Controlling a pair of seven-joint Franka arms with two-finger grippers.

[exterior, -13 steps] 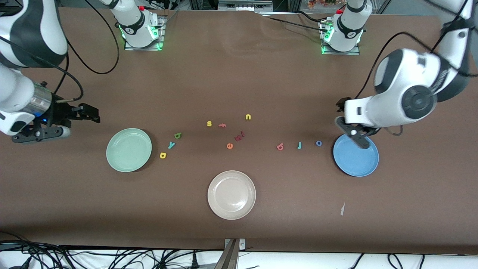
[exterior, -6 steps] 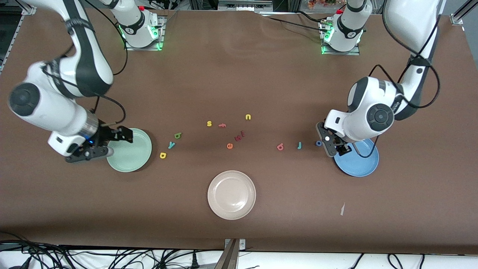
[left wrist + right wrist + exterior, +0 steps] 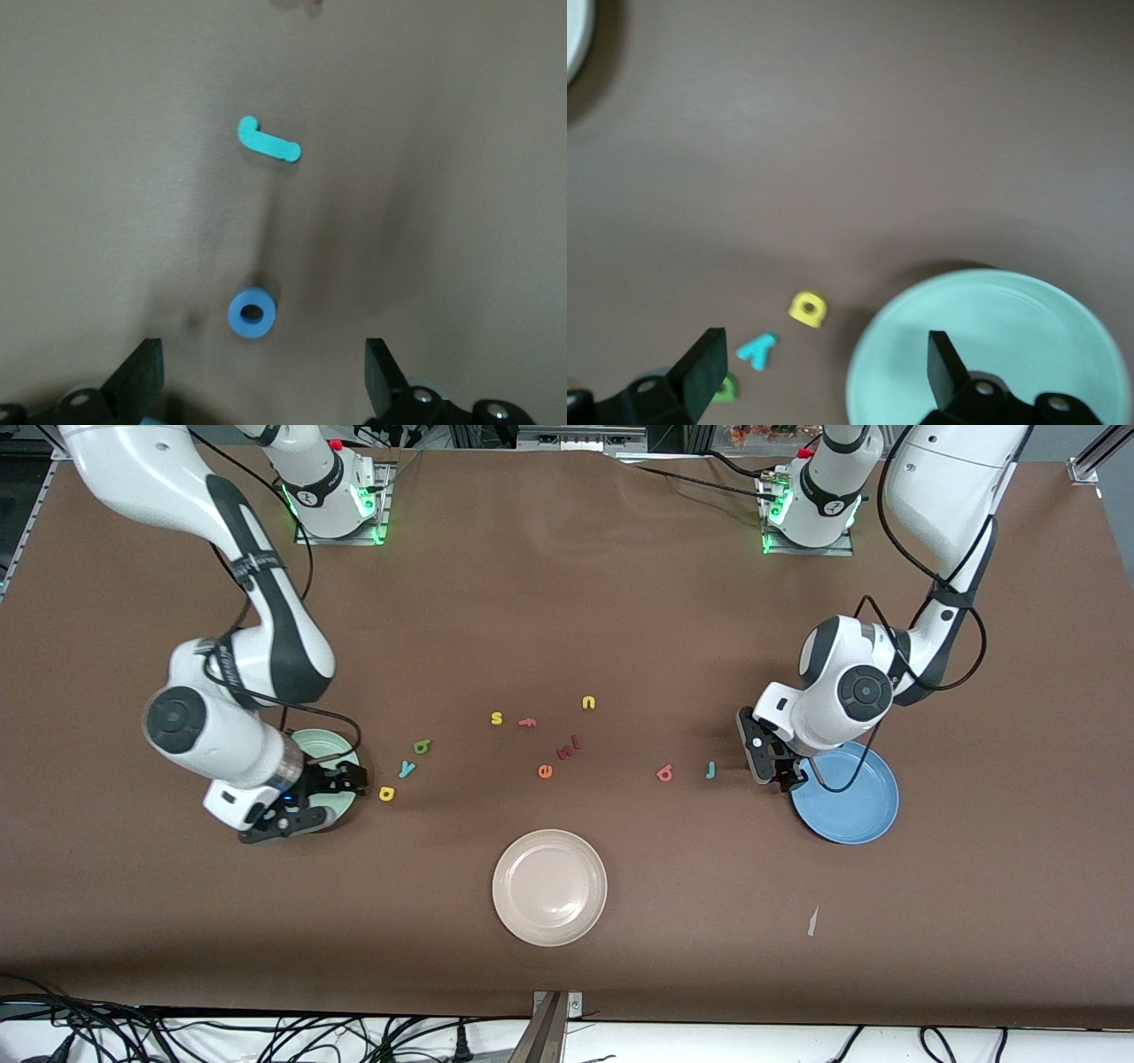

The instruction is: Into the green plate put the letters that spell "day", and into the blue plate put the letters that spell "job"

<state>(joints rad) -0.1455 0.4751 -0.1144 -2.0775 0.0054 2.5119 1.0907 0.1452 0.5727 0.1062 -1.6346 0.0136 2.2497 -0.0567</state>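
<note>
Waiting on the table are all twelve foam letters; left gripper (image 3: 769,766) is hanging spread over the blue ring-shaped foam o (image 3: 252,313), right gripper (image 3: 312,797) spread over the empty pale mint-green plastic plate (image 3: 306,741).

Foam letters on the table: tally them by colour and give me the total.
Yellow foam letters: 3
Teal foam letters: 2
Orange foam letters: 2
Red-to-pink foam letters: 3
Dark green foam letter: 1
Blue ring-shaped foam letter: 1
Total: 12
</note>
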